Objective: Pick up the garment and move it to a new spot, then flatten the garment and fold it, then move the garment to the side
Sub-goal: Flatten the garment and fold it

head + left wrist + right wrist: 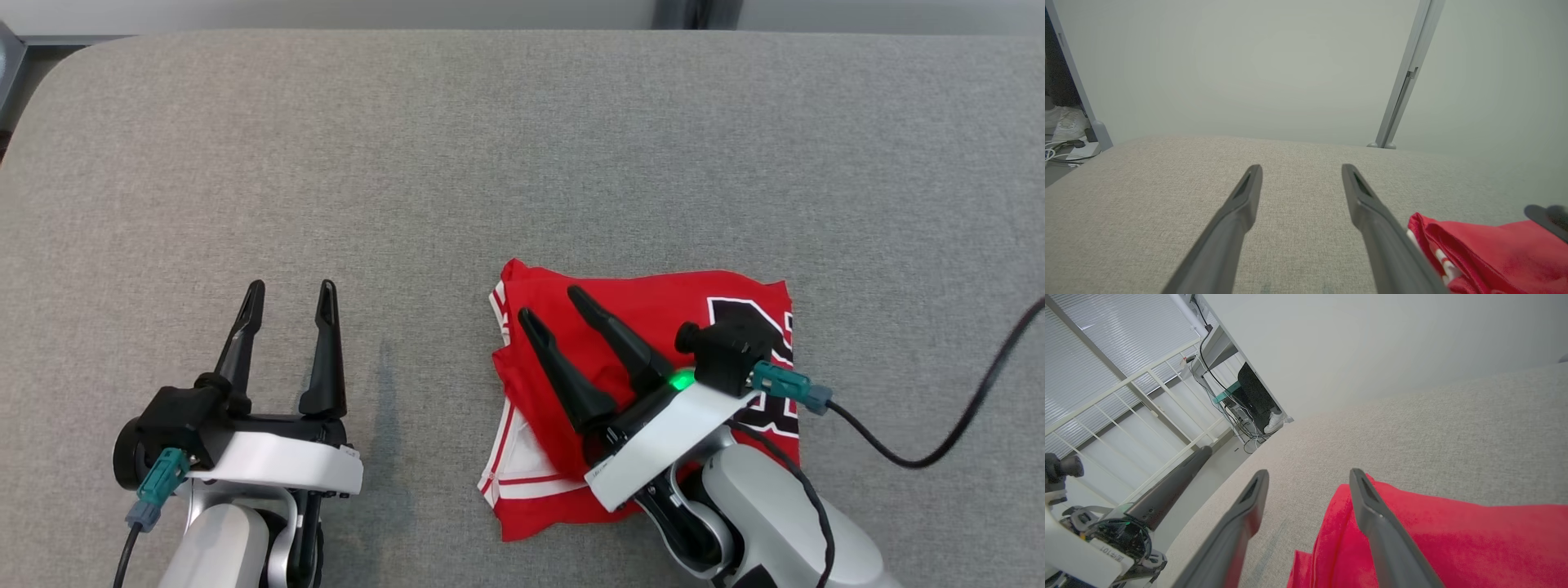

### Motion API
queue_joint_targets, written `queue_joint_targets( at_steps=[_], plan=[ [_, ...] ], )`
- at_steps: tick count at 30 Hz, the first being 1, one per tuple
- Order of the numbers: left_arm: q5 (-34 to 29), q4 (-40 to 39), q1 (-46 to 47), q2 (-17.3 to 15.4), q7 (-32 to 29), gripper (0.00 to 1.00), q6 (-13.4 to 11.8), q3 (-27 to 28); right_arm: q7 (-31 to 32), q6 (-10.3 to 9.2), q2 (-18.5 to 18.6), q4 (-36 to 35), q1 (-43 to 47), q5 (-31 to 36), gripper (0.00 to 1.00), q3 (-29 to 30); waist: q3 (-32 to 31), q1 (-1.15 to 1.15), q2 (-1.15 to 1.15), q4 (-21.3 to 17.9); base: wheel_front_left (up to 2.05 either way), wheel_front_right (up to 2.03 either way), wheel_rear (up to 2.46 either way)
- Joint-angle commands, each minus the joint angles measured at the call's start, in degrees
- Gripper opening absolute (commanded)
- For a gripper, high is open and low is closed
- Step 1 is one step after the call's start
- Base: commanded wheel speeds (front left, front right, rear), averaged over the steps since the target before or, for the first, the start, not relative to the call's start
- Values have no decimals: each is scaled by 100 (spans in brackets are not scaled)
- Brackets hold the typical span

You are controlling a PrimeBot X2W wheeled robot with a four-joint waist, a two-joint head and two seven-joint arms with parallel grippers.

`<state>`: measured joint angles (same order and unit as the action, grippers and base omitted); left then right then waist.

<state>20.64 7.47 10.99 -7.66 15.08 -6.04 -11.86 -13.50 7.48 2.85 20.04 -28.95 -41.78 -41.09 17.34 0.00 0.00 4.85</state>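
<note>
Garment [653,310] is seen folded on table [490,147], near right. Right tool [548,302] is held spread over its left edge, nothing pinched. Left tool [292,286] is spread over bare table. Move-aside step is judged in hand; right tool is to be drawn away open next.

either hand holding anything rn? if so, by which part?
Nothing held. Right hand is open above the folded red jersey, no cloth pinched. Left hand is open over the grey surface.
</note>
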Motion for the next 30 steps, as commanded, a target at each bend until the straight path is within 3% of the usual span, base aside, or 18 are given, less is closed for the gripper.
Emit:
queue_joint_targets(
  at_steps=[1,7,15,21,25,30],
  plan=[
    [-45,-12,43,-12,7,100,28,32,-51,3,22,-56,-65,69,100,27,5,0,0,-28,0,0,0],
    [-63,-11,-17,-30,7,100,20,59,-160,3,368,-661,14,565,100,690,-22,0,0,-145,0,0,0],
    [-84,-31,-89,-105,7,100,-39,99,-175,3,843,-1537,1001,1826,100,2787,-87,0,0,-289,0,0,0],
    [-85,-75,-120,-195,-2,100,-88,145,-81,3,935,-1796,1776,2399,100,3985,-180,0,0,-354,0,0,0],
    [-70,-118,-242,-262,-16,100,-133,200,27,3,887,-1874,2124,2545,100,4372,-328,0,0,-395,0,0,0],
    [-62,-175,-381,-340,-59,100,-178,229,110,3,853,-1928,2361,2580,100,4440,-536,0,0,-434,0,0,0]
  ],
)
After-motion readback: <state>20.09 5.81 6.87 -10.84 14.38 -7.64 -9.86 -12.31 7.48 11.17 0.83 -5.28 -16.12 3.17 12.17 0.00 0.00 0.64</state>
